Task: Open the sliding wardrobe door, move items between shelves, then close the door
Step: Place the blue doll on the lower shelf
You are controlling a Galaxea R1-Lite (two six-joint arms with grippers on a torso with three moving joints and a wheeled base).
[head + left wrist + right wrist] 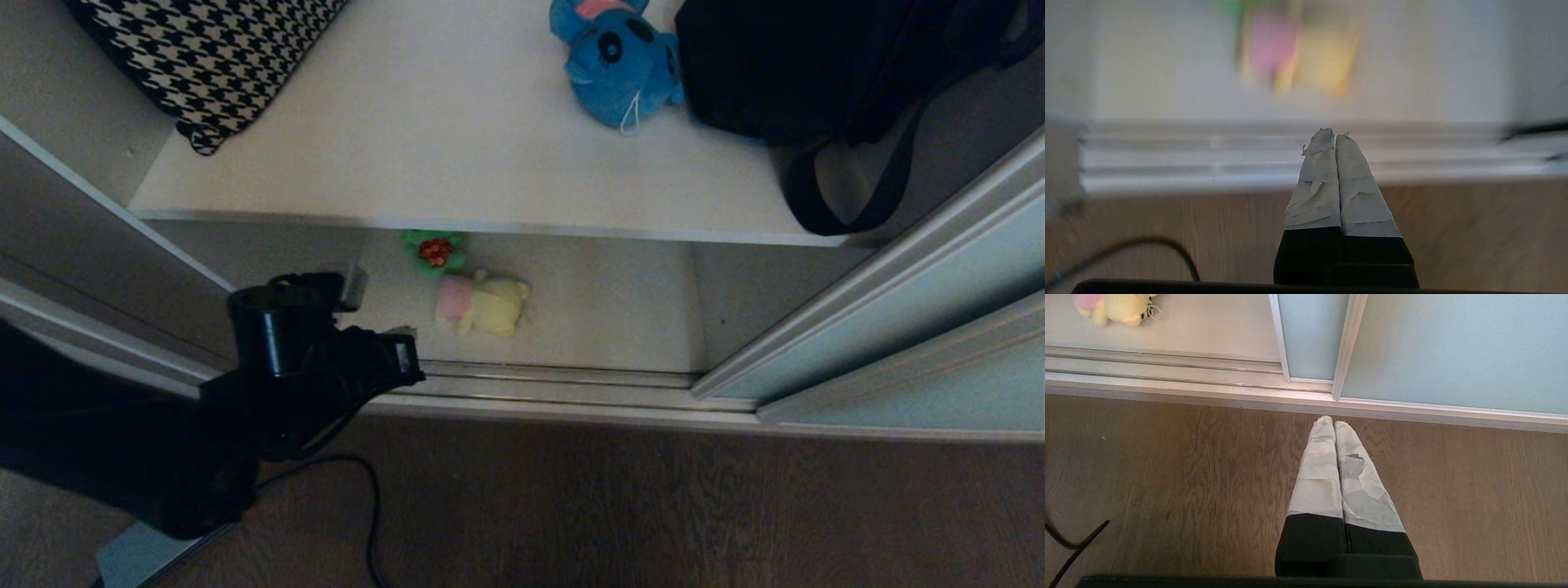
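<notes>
Door: I saw the sliding wardrobe door (898,327) pushed aside, exposing the shelves.
Toys: blue toy (620,65) on upper shelf (408,163); yellow toy (486,305) on lower shelf (612,310).
Left end effector (1335,136): clenched, empty, outside the track.
Right end effector (1333,421): clenched, parked.

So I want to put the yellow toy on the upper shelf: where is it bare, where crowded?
Upper shelf: bare across the middle, between the houndstooth cushion and the blue plush. Crowded on the right, where the black bag sits against the blue plush, its strap trailing to the front edge.
</notes>
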